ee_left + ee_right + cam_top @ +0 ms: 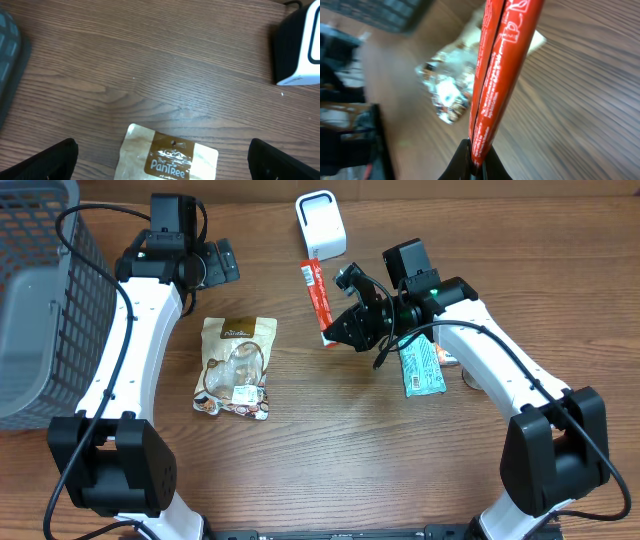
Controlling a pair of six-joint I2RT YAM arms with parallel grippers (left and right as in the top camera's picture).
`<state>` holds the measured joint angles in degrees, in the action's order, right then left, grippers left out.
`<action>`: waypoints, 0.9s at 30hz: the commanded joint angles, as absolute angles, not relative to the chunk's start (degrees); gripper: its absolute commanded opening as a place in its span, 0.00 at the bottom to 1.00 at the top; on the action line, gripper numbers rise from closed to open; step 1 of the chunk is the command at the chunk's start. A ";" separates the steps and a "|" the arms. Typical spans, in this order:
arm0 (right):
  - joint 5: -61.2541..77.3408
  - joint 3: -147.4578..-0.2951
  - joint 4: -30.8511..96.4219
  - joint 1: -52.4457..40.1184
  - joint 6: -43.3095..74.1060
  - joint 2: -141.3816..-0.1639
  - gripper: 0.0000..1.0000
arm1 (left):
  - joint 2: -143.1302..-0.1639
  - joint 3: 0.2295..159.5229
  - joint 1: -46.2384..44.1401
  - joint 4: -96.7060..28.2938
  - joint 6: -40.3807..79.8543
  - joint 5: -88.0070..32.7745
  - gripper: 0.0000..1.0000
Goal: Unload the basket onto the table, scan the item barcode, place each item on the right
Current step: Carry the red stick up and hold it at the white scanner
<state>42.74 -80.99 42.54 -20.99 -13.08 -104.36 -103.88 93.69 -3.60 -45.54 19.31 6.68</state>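
Observation:
A long red snack packet is pinched at its lower end by my right gripper, which is shut on it. The packet's far end points up toward the white barcode scanner at the back of the table. My left gripper is wide open and holds nothing. It hovers over the top edge of a brown-and-cream PanTree pouch lying flat on the wood.
A grey mesh basket fills the far left. A teal packet lies on the table under the right arm, with a small item partly hidden beside it.

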 commanded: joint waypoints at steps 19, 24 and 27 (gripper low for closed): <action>-11.51 -93.86 34.72 -22.79 -31.20 -103.33 0.03 | -103.81 93.95 -3.29 -45.63 18.22 8.99 1.00; -22.15 -93.86 24.53 -23.57 -41.30 -106.37 0.03 | -103.81 93.95 -3.29 -45.63 18.20 8.99 1.00; -23.92 -93.86 19.27 -23.70 -46.17 -108.92 0.03 | -103.81 93.95 -3.29 -45.63 18.20 8.99 1.00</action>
